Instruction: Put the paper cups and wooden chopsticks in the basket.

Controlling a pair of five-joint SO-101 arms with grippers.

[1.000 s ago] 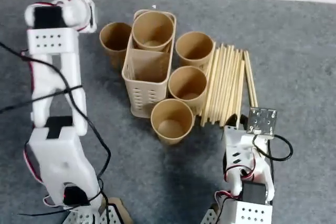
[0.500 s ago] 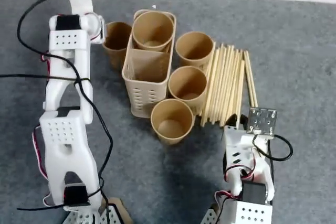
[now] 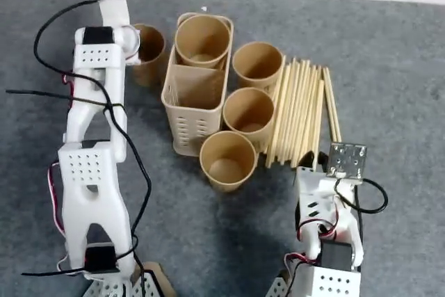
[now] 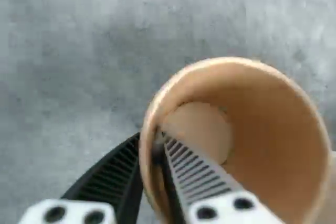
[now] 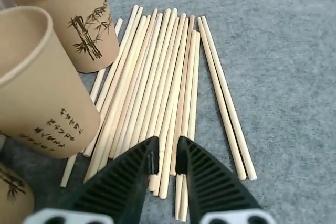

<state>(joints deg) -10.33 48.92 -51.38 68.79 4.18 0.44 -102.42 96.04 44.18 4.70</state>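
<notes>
A tan paper cup point(image 4: 247, 129) at the table's far left has my left gripper point(image 4: 156, 153) shut on its rim, one finger point(image 4: 194, 174) inside the cup and the other outside. In the high view this cup point(image 3: 151, 46) stands left of the beige basket point(image 3: 189, 113), which holds one cup point(image 3: 202, 39) at its far end. Three more cups point(image 3: 257, 64), point(image 3: 248, 110), point(image 3: 228, 160) stand along the basket's right side. Wooden chopsticks point(image 3: 302, 113) lie in a bundle right of them. My right gripper point(image 5: 167, 162) hovers slightly open over the near ends of the chopsticks point(image 5: 163, 87), holding nothing.
Grey carpet point(image 3: 389, 67) covers the table. Two cups point(image 5: 44, 87), point(image 5: 79, 14) stand close beside the right gripper. The left arm point(image 3: 97, 95) stretches along the basket's left side with loose black cables. Open carpet lies right of the chopsticks and in front of the basket.
The left arm has stretched out toward the far-left cup and come down on it, nudging it slightly left. The right arm has not moved.
</notes>
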